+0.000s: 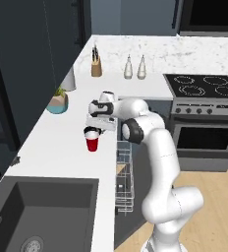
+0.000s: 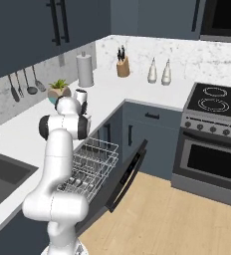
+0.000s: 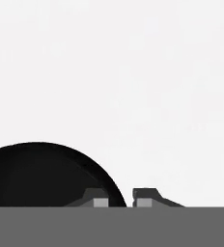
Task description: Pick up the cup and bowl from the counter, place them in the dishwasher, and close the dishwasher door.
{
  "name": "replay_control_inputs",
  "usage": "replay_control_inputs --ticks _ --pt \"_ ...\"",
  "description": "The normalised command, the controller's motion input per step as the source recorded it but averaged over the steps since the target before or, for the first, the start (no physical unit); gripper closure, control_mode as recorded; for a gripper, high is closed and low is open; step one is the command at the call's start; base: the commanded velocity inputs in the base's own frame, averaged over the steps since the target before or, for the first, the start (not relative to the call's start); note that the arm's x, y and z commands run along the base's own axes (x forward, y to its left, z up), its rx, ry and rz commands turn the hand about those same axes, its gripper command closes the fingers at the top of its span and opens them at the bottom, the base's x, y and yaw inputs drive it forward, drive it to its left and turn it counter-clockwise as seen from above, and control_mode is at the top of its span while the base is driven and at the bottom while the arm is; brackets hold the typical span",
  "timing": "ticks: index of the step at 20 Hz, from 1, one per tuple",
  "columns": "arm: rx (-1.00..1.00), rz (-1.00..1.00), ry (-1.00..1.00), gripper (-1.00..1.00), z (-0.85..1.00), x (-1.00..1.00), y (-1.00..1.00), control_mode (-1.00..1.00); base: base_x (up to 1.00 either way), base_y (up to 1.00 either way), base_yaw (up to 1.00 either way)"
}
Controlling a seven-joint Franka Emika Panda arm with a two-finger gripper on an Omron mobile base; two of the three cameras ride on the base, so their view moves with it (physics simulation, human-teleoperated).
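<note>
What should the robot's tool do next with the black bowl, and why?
Probably lift straight up a little. The tool sits on top of the bowl, and its tips look pinched on a dark round rim, one tip inside and one outside. The bowl is on the counter, and the dishwasher rack is pulled out beside it, so it likely needs to clear the counter before swinging over.

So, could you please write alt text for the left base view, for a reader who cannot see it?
A white robot arm reaches over a white counter, its gripper set on the rim of a black bowl just behind a small red cup. Right of the cup, the dishwasher stands open with its white wire rack out. A dark sink lies in front; a stove is at the right.
</note>
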Motion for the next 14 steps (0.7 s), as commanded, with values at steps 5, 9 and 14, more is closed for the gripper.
replay_control_inputs --ticks 5,9,14 --pt "0.03 0.0 -0.13 1.0 -0.13 -0.05 -0.2 -1.0 0.0 0.0 0.0" --pt "0.1 -0.04 -0.21 1.0 0.0 -0.38 -0.65 -1.0 0.0 0.0 0.0" --pt "0.11 -0.09 -0.19 1.0 0.0 -0.94 -0.98 -1.0 0.0 0.0 0.0"
